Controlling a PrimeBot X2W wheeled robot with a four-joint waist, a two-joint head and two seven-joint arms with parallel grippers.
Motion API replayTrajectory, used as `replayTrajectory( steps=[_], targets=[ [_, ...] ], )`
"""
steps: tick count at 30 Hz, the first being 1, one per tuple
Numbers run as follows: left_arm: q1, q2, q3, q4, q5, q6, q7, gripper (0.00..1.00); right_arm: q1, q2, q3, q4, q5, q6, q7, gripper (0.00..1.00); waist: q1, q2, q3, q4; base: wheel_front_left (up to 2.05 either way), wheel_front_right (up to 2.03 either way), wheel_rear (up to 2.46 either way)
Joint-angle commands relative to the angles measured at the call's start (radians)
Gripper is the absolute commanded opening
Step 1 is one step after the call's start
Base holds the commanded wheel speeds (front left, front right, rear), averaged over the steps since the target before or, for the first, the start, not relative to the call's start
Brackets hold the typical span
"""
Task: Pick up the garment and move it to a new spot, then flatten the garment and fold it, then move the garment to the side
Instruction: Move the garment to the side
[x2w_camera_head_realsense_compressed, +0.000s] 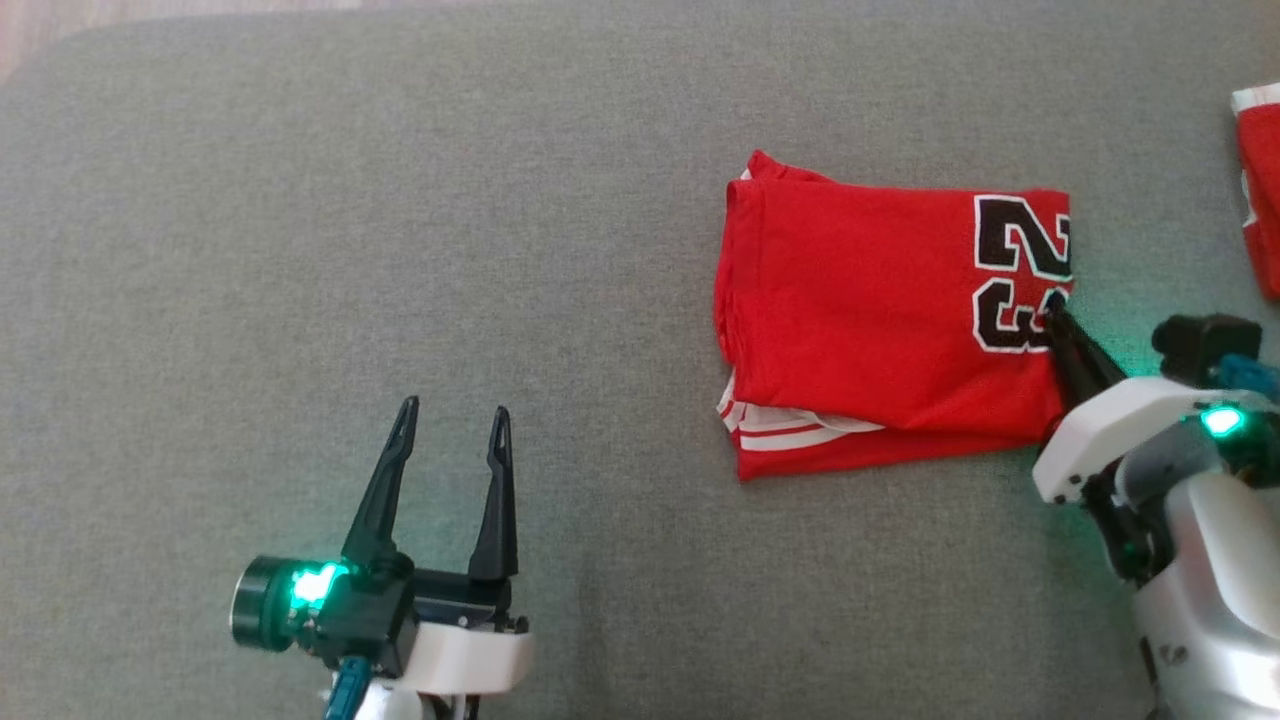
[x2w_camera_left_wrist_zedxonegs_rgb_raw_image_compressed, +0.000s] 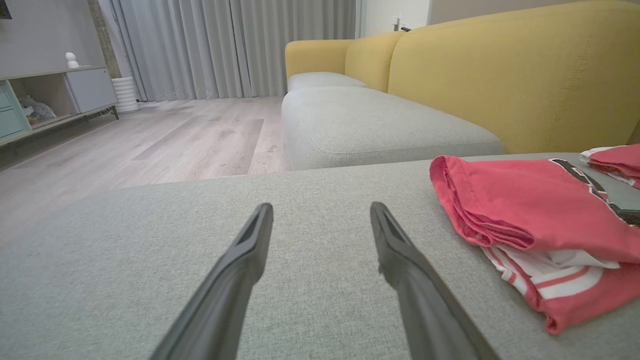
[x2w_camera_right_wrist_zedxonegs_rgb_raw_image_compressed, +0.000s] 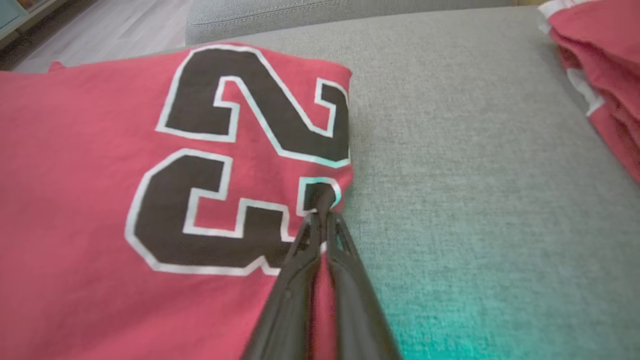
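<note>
On cushion (x2w_camera_head_realsense_compressed: 400, 200) | garment (x2w_camera_head_realsense_compressed: 880, 320) long axis left-right, numerals (x2w_camera_head_realsense_compressed: 1020, 275) rightward | right tool (x2w_camera_head_realsense_compressed: 1052, 305) pinches garment | left tool (x2w_camera_head_realsense_compressed: 454, 408) wide

Grey fabric cushion (x2w_camera_head_realsense_compressed: 400, 200), folded red jersey (x2w_camera_head_realsense_compressed: 870, 330) lying right of centre, second red garment (x2w_camera_head_realsense_compressed: 1262, 200) at far right edge.

Yellow sofa (x2w_camera_left_wrist_zedxonegs_rgb_raw_image_compressed: 525, 75) (grey seat cushions (x2w_camera_left_wrist_zedxonegs_rgb_raw_image_compressed: 370, 125)), pale wood floor (x2w_camera_left_wrist_zedxonegs_rgb_raw_image_compressed: 150, 145), grey curtains (x2w_camera_left_wrist_zedxonegs_rgb_raw_image_compressed: 225, 45), low cabinet (x2w_camera_left_wrist_zedxonegs_rgb_raw_image_compressed: 50, 95).
</note>
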Motion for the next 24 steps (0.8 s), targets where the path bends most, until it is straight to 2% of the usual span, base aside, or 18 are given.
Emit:
replayTrajectory(
  steps=[1, 12, 24],
  targets=[
    [-0.029, -0.005, 0.026, -0.031, -0.003, 0.011, -0.005, 1.0, -0.033, -0.036, 0.019, -0.026, 0.003, -0.001, -0.013, 0.0, -0.0001, 0.0, 0.01, -0.008, 0.0, 0.0, 0.0],
    [-0.063, -0.005, 0.024, -0.041, -0.01, 0.015, -0.005, 1.0, -0.143, -0.158, -0.035, -0.184, -0.027, -0.001, 0.029, 0.0, -0.0001, 0.0, 0.089, -0.072, 0.0, 0.0, 0.0],
    [-0.136, -0.005, 0.037, -0.038, 0.01, 0.007, -0.005, 1.0, -0.218, -0.268, -0.223, -0.429, -0.085, -0.001, 0.174, 0.0, -0.0001, 0.0, 0.191, -0.142, 0.0, 0.0, 0.0]
  ],
)
